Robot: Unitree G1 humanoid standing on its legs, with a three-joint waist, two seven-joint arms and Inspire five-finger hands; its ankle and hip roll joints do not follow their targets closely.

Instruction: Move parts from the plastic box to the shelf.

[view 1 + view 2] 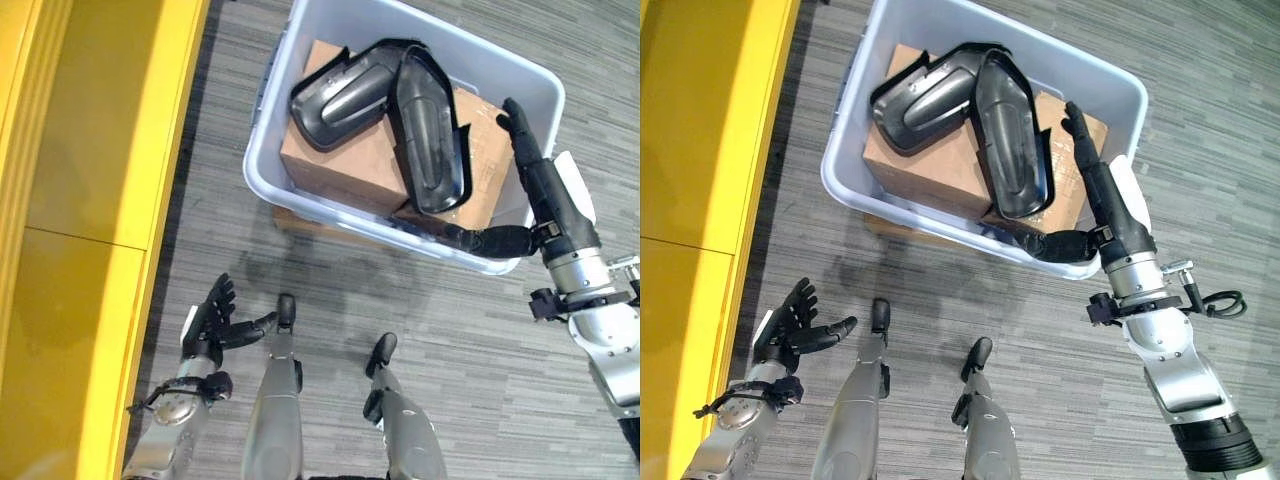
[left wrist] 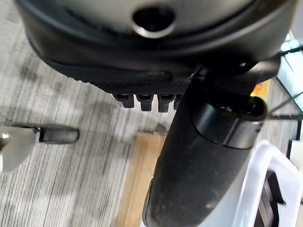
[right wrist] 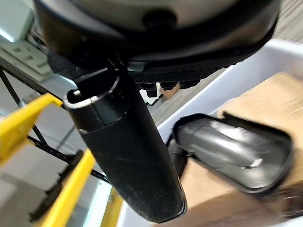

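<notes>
Grey carpet (image 1: 420,300) under plastic box (image 1: 300,190)

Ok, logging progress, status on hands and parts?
Right hand open over plastic box. Left hand open, idle. Both black parts on cardboard boxes.

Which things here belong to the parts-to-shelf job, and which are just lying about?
Job:
- two black plastic parts
- plastic box
- yellow shelf
- right hand, open, reaching over the box
- left hand, open, idle

Lying about:
- cardboard boxes under the parts
- wooden board beneath the box
</notes>
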